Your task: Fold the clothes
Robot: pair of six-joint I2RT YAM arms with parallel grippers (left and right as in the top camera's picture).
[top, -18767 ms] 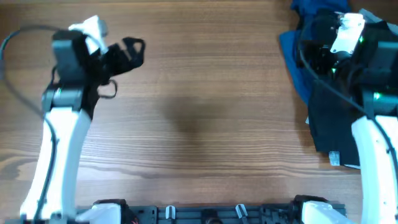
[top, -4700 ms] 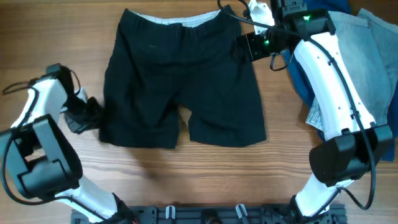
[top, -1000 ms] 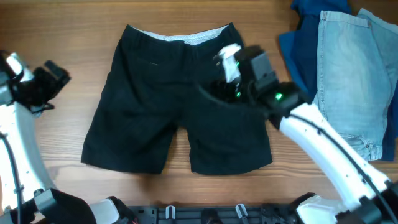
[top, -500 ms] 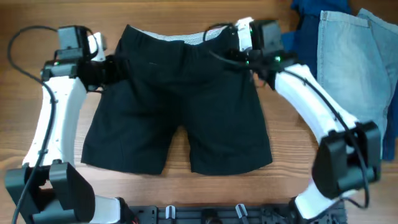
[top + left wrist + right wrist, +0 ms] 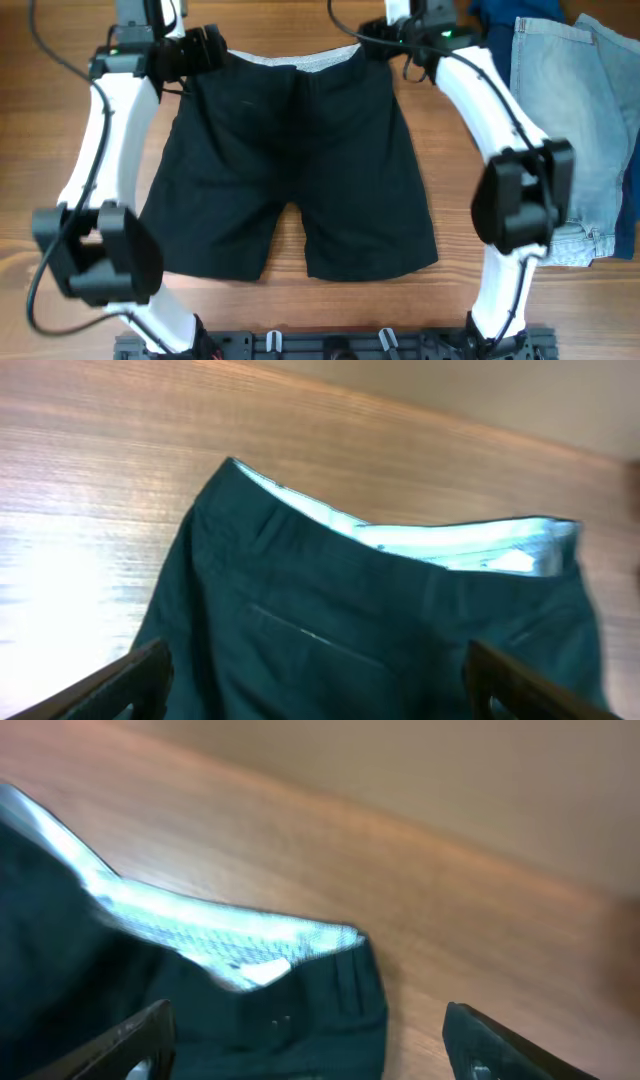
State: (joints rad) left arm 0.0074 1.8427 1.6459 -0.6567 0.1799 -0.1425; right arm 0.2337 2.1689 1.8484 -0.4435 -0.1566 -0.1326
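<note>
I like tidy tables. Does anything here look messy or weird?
Nothing is torn or spilled. The black shorts lie flat, though their waistband gapes a little, showing the pale inside. Messiest is the right side, where the denim shorts lie on top of a rumpled blue garment.

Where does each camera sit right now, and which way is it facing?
Overhead: above the table, looking straight down on the black shorts; both arms, left gripper and right gripper show.
Left wrist: above the shorts' left waist corner; own fingertips at frame bottom.
Right wrist: above the right waist corner; own fingertips likewise.
Shared: the pale waistband, in all three.
</note>
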